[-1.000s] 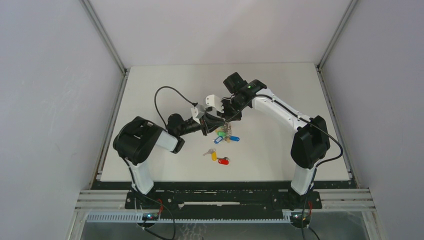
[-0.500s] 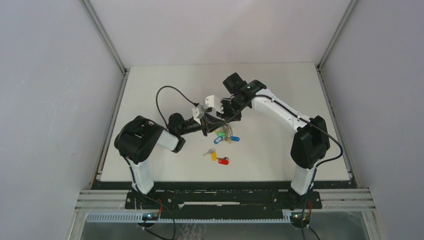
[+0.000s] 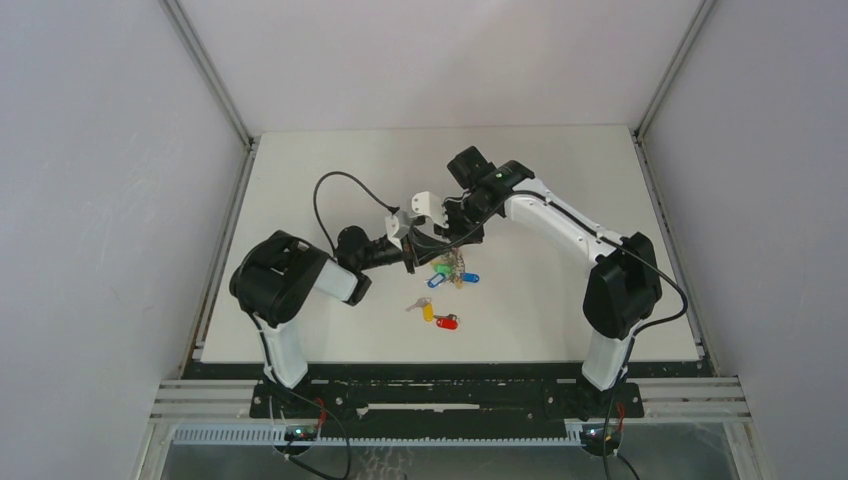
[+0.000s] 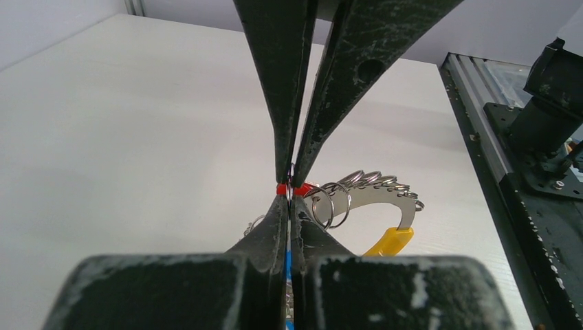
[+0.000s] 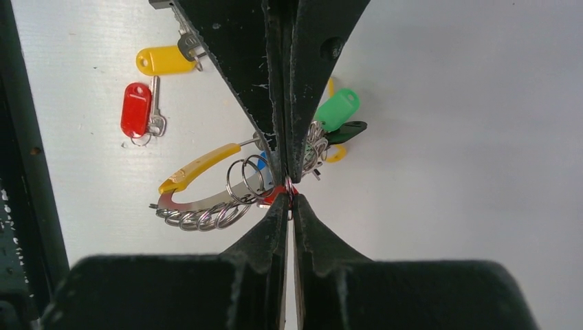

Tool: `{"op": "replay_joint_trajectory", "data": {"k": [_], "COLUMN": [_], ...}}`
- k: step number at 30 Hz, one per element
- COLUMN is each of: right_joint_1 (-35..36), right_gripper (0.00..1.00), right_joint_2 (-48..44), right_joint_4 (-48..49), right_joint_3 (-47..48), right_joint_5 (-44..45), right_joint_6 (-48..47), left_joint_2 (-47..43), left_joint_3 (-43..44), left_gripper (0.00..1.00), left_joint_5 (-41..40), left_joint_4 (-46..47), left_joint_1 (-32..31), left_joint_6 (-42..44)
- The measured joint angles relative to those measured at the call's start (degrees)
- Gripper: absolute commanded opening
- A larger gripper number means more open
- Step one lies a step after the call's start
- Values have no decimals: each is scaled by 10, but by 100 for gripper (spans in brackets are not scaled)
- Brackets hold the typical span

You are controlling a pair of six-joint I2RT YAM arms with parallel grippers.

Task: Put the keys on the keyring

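Note:
My two grippers meet tip to tip above the keyring [image 3: 455,272]. My left gripper [image 4: 289,197] is shut, with a blue tag of the bunch showing between its jaws. My right gripper [image 5: 289,197] is shut on a small split ring with a red tag [image 5: 275,196] at its tips. The keyring's curved metal band [image 5: 199,201], with a yellow end [image 5: 199,165] and several small rings, hangs beside the tips. It also shows in the left wrist view [image 4: 385,196]. A green tag [image 5: 337,108] hangs from the bunch. Two loose keys lie on the table, one with a yellow tag [image 5: 165,60] and one with a red tag [image 5: 136,108].
The white table [image 3: 560,290] is walled by grey panels at the back and sides. The loose keys lie near the front, yellow [image 3: 428,311] and red [image 3: 447,322]. The left arm's black cable [image 3: 325,195] loops over the table. A metal rail [image 4: 495,158] runs along the table edge.
Almost nothing has changed. The left arm has edged slightly right, and its gripper has closed, tip to tip with the right one over the keyring.

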Motion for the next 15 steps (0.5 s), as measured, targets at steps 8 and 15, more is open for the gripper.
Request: {"op": "replay_joint_trajectory", "data": {"k": [8, 15], "right_joint_1": [-64, -151], "right_gripper": [22, 24], "right_joint_2": [-72, -116], "right_joint_4": [45, 96], "right_joint_3": [-72, -136], "right_joint_5": [-93, -230], "right_joint_6": [9, 7], "left_joint_2": [-8, -33], "left_joint_3": [0, -2], "left_gripper": [0, 0], "left_joint_5": [-4, -10], "left_joint_4": [-8, -10], "left_joint_1": [-2, -2], "left_joint_6": [1, 1]}}
